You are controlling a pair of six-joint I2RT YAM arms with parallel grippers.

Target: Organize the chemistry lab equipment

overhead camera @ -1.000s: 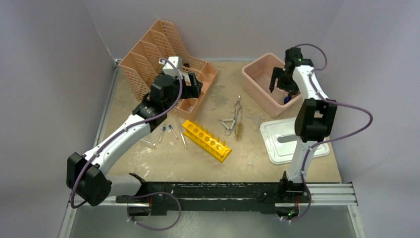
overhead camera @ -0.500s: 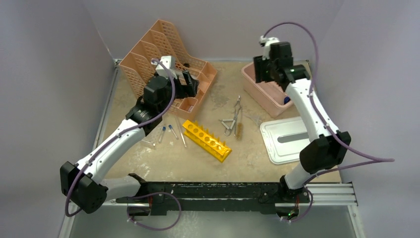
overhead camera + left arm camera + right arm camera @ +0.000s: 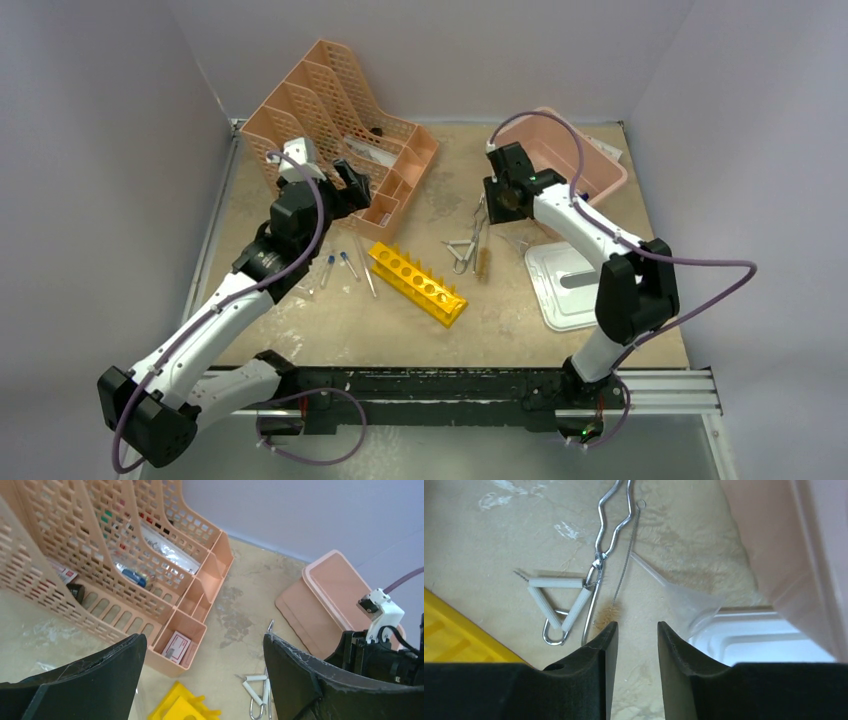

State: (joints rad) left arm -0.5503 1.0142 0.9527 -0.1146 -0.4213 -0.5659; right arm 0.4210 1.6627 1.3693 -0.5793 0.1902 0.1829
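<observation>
The yellow test-tube rack [image 3: 418, 284] lies at an angle mid-table, and its corner [image 3: 180, 707] shows in the left wrist view. Two blue-capped tubes [image 3: 337, 267] rest left of it. The silvery tongs [image 3: 472, 232] [image 3: 600, 562] lie right of the rack, beside a wire triangle [image 3: 558, 600], a thin brush [image 3: 623, 575] and a clear funnel [image 3: 691, 602]. My right gripper [image 3: 499, 203] [image 3: 637, 626] hovers over the tongs' far end, jaws a narrow gap apart with nothing between them. My left gripper [image 3: 356, 186] [image 3: 205, 650] is wide open and empty in front of the organizer.
A peach mesh organizer [image 3: 330, 125] [image 3: 100, 555] stands at the back left, with packets in its slots. At the back right is a pink tub [image 3: 585, 170] [image 3: 325, 595]. Its white lid [image 3: 570, 285] [image 3: 769, 640] lies flat near the right arm.
My right arm has swung from over the pink tub left and down to above the tongs, its jaws narrowing. The left gripper has drawn back from the organizer, still open.
</observation>
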